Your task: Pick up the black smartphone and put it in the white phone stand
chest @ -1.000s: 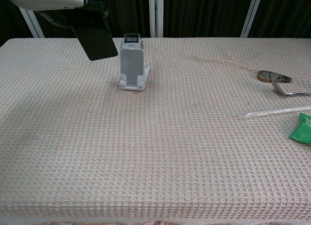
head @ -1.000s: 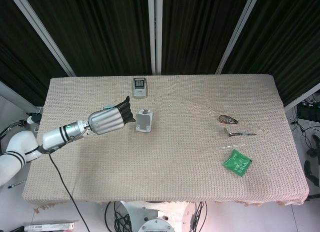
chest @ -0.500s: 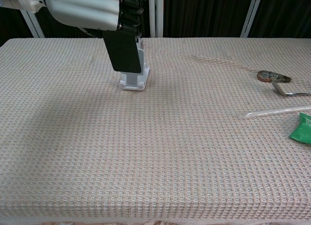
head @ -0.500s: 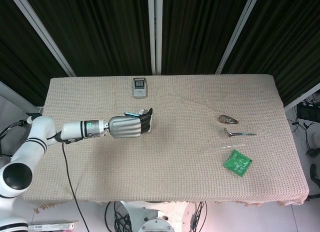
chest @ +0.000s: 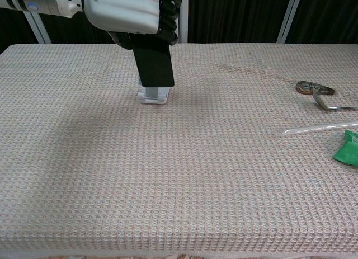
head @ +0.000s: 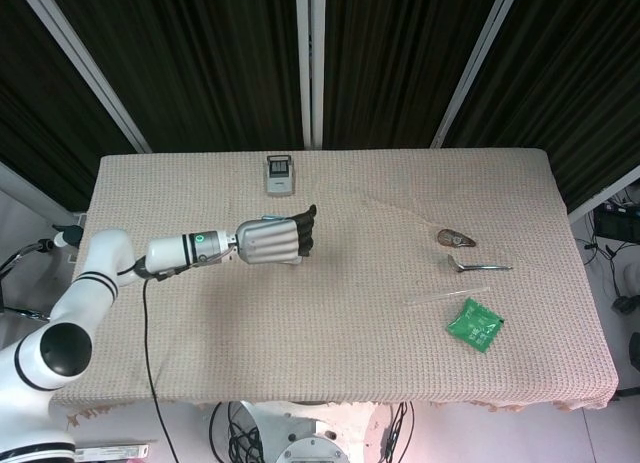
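Observation:
My left hand (chest: 131, 13) grips the top of the black smartphone (chest: 155, 66), which hangs upright just in front of the white phone stand (chest: 152, 95). Only the stand's base shows below the phone in the chest view. In the head view the left hand (head: 275, 239) covers the stand and the phone, and I cannot tell whether the phone touches the stand. My right hand is in neither view.
A small grey device (head: 279, 173) lies at the table's far edge behind the stand. At the right lie a brown object (chest: 306, 88), a metal spoon (chest: 331, 105), a clear straw (chest: 319, 128) and a green packet (chest: 348, 147).
My left hand carried the phone rightward, from left of the stand to directly in front of it, and turned it from tilted to upright.

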You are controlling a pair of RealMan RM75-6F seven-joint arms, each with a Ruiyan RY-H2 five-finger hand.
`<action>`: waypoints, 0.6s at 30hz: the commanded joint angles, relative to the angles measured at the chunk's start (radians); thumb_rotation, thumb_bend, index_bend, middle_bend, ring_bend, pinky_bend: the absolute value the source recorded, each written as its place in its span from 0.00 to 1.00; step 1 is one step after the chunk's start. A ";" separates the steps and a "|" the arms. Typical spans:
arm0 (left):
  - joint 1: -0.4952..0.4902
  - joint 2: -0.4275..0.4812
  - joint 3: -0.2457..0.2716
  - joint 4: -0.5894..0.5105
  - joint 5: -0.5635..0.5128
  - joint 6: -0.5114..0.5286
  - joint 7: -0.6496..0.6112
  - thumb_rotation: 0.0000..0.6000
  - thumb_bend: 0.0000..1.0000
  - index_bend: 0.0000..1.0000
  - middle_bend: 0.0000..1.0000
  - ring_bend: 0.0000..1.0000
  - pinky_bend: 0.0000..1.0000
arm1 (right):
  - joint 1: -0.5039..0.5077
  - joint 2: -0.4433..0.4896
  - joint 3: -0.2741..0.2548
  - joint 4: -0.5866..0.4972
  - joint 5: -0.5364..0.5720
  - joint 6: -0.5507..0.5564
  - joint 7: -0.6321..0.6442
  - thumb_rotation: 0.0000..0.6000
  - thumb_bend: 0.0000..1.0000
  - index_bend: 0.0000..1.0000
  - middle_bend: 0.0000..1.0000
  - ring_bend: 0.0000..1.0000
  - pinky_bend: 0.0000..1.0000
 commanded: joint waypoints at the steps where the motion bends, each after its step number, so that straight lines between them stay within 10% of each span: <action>1: -0.001 -0.002 0.016 0.009 -0.009 -0.014 0.003 1.00 0.45 0.52 0.56 0.31 0.23 | 0.000 0.000 0.000 0.002 -0.003 0.000 0.001 1.00 0.42 0.00 0.00 0.00 0.00; 18: 0.013 -0.030 0.074 0.046 -0.051 -0.045 -0.002 1.00 0.45 0.52 0.56 0.30 0.23 | 0.013 -0.003 0.002 0.014 -0.009 -0.030 0.005 1.00 0.42 0.00 0.00 0.00 0.00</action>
